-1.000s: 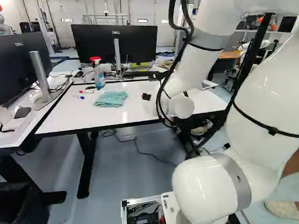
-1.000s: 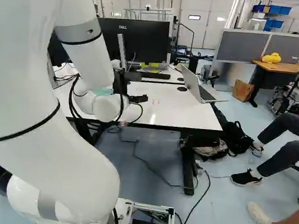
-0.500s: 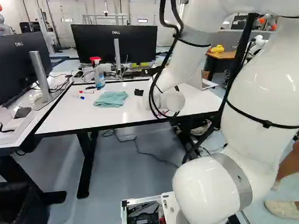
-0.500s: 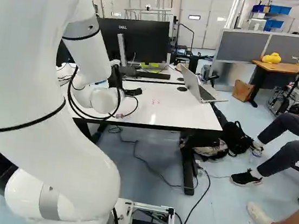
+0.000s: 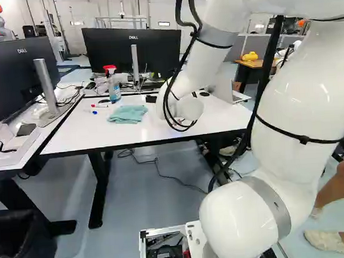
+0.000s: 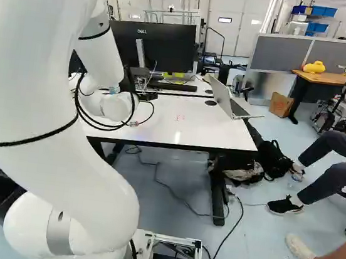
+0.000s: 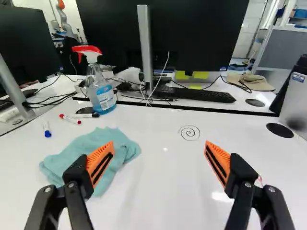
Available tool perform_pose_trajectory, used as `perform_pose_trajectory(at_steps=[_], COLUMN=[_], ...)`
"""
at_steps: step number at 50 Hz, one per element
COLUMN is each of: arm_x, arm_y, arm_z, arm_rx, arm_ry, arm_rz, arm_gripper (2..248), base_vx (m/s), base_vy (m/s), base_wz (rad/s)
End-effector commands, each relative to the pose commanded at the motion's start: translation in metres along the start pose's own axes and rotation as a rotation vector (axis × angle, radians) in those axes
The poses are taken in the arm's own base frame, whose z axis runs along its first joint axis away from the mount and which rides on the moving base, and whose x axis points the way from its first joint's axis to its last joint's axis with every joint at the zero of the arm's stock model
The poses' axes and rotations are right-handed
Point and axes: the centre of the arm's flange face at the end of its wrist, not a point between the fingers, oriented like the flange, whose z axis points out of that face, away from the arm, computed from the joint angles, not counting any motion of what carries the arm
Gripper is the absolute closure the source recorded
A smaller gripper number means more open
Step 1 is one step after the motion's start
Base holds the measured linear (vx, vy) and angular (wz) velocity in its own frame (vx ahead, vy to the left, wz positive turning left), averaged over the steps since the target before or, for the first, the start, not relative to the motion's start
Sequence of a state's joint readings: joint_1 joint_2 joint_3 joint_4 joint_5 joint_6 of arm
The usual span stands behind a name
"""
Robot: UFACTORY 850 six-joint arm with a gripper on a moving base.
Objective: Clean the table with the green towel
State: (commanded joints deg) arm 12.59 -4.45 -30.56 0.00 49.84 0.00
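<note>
In the left base view the black gripper (image 5: 151, 99) shows just past the wrist, above the white table (image 5: 68, 144) and right of the crumpled green towel (image 5: 128, 114). Seen from the wrist, the gripper (image 7: 159, 143) stands open, its orange pads wide apart with only tabletop between them. One finger overlaps the towel (image 7: 120, 148) in that view; whether it touches the cloth I cannot tell. A dark spiral drawing (image 7: 189, 132) lies ahead of the gripper, nearer the other finger. Small red marks (image 6: 180, 118) show on the tabletop in the right base view.
Behind the towel stand a spray bottle (image 7: 104, 93) and several markers, one with a red cap (image 7: 70, 119), one with a blue cap (image 7: 46, 129). Monitors (image 5: 133, 49) and a keyboard (image 7: 204, 94) line the back. A laptop (image 6: 227, 101) sits at the far right.
The arm has swung left and farther over the table, bringing the gripper nearer the towel's side and the back edge. Towel and base have stayed put.
</note>
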Motion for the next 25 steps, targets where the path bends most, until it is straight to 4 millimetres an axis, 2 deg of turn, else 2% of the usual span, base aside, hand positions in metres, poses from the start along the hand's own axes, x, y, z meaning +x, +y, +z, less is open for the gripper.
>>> perform_pose_trajectory(at_steps=[25], arm_x=[0.01], arm_y=[-0.03], arm_z=[0.037], arm_rx=[0.06], arm_ry=[-0.002], arm_rz=[-0.015], arm_gripper=[3], base_vx=[0.0], base_vy=[0.0], base_wz=[0.0])
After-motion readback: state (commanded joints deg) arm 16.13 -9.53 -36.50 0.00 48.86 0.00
